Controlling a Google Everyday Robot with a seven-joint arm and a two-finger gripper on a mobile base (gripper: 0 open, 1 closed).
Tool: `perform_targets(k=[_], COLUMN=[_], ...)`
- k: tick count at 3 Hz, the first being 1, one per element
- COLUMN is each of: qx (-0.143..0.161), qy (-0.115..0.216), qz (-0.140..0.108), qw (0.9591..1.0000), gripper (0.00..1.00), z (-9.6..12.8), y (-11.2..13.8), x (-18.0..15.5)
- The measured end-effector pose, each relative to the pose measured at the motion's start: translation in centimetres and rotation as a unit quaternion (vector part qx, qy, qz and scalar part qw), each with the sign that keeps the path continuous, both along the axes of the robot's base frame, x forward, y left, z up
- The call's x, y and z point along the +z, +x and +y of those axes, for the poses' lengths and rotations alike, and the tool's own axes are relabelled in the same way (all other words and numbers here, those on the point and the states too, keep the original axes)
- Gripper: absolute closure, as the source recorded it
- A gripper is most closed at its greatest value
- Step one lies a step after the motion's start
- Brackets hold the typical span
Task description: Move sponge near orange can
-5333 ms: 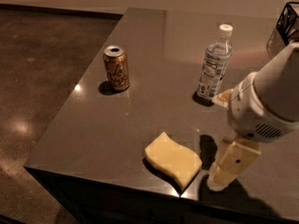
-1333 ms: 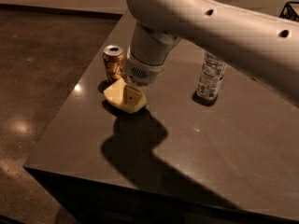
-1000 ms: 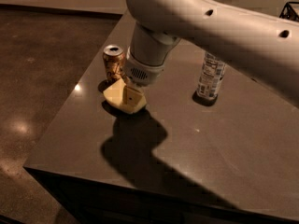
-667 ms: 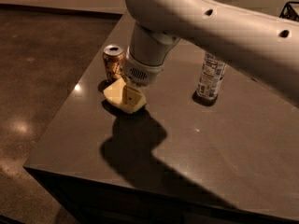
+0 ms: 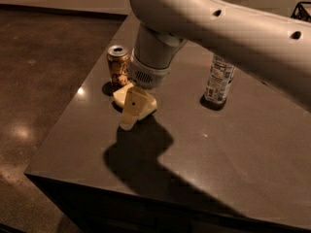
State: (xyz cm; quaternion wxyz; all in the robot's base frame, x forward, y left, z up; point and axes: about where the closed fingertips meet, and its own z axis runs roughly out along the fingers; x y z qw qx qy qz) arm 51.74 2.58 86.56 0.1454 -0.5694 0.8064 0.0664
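The pale yellow sponge (image 5: 147, 106) lies on the dark table (image 5: 223, 149), right beside the orange can (image 5: 119, 68), just in front and to the right of it. The can stands upright near the table's left edge. My gripper (image 5: 135, 111) hangs from the big white arm straight over the sponge. It is open: one cream finger (image 5: 129, 111) stands splayed out in front of the sponge with its tip down by the table. The other finger is hidden behind the sponge.
A clear plastic water bottle (image 5: 219, 79) stands upright to the right of the sponge, behind the arm. The table's left edge runs close past the can, with dark floor (image 5: 43, 81) beyond. The arm casts a wide shadow on the table's front part.
The sponge sits in the same spot by the can. A cream finger now sticks out in front of it, where before the gripper was open over the sponge.
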Motion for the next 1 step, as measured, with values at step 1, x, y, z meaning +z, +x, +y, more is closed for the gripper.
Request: perform_targets(k=[1], qx=[0.000], qy=[0.000], qz=[0.000], qw=[1.0000], gripper=[0.00], z=[0.00], y=[0.00], x=[0.00])
